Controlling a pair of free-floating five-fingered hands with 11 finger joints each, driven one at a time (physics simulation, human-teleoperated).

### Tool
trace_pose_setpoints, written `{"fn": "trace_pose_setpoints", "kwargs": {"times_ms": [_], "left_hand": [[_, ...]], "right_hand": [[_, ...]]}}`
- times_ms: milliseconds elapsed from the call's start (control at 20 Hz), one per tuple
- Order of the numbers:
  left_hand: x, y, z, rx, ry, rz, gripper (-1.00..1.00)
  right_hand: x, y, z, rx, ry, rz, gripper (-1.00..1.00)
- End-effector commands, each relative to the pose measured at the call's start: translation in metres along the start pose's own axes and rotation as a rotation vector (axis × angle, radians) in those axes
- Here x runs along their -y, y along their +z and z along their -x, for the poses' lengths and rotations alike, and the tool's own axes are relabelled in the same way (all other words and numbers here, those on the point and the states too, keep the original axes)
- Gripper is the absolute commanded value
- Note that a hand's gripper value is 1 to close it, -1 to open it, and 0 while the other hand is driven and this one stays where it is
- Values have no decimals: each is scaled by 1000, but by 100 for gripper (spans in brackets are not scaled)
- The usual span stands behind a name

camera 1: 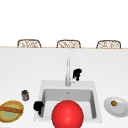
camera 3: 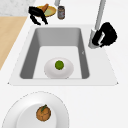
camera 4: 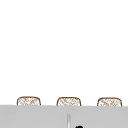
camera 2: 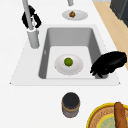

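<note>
Sink (camera 2: 93,41): light-grey basin set in the white worktop (camera 2: 37,105); fixed and rigid.
Faucet (camera 2: 29,22): stiff metal spout on a stout base at the back rim. I judge it smooth and likely slippery; the side lever or the base is the place to take hold.
Right hand (camera 3: 105,35): mine, just beside the faucet base on its outer side, fingers curled in toward it. I cannot tell whether they have closed on the lever or merely touch it.
Left hand (camera 2: 110,63): hovers over the sink's front left corner, fingers drooping and relaxed, nothing in it.
Plate in the basin (camera 2: 68,64): white, flat on the sink floor, well apart from both my hands; probably fragile.
Lime (camera 2: 68,61): small, green, resting at that plate's middle.
Jar (camera 2: 71,104): dark-lidded, on the worktop left of the sink, near my left hand.
</note>
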Motion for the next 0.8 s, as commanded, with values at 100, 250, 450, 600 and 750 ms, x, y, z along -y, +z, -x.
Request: {"fn": "trace_pose_setpoints", "kwargs": {"times_ms": [100,250,450,600,750], "left_hand": [[0,0,0,0,0,0,0],[0,0,0,0,0,0,0],[0,0,0,0,0,0,0],[0,0,0,0,0,0,0],[0,0,0,0,0,0,0]], "right_hand": [[16,5,-34,-17,-2,-59,100],[12,5,-35,-31,-9,-65,100],[9,5,-38,-45,-1,-75,100],[7,4,-41,-56,7,-83,100],[0,-6,-41,-68,23,-85,100]]}}
